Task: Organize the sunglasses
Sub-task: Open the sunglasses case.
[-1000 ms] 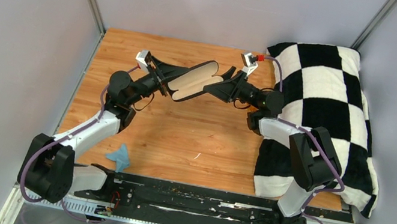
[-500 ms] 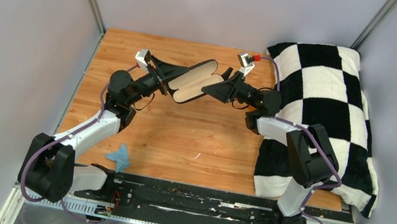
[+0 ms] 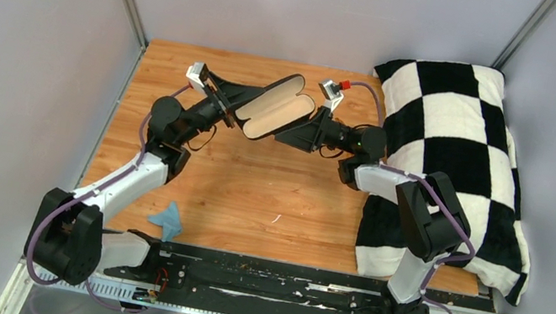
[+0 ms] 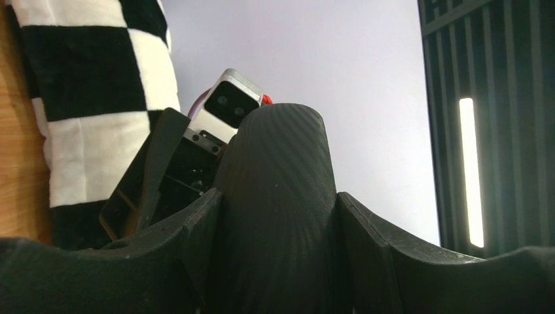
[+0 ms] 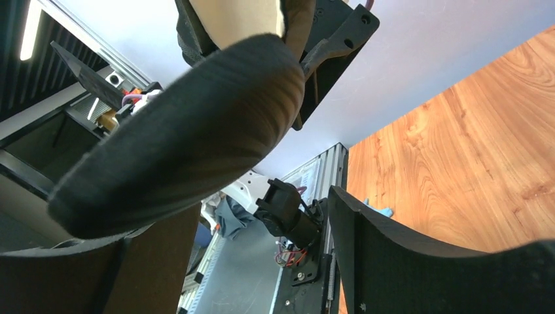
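Right pincer has moved only slightly since the earlier frame, still at the right end of the case, and its jaws have spread wider. Case has tipped too: its far lobe now stands higher.

Left pincer: closed on the left end of the case. In the left wrist view the black shell is wedged between both fingers. The case is held in the air above the counter with its cream lining exposed. Judged: it is kept open and presented so something can go in.

Right pincer: jaws wide apart, nothing clamped. Its wrist view shows one shell of the case looming over one finger, with a clear gap to the other. Judged: it is either freeing the lid or bracing it from beneath.

Sunglasses: not found in any view. Cannot tell whether they lie inside the case or elsewhere.

Cloth lies near left on the counter and pillow sits at right, both apart from the pincers.
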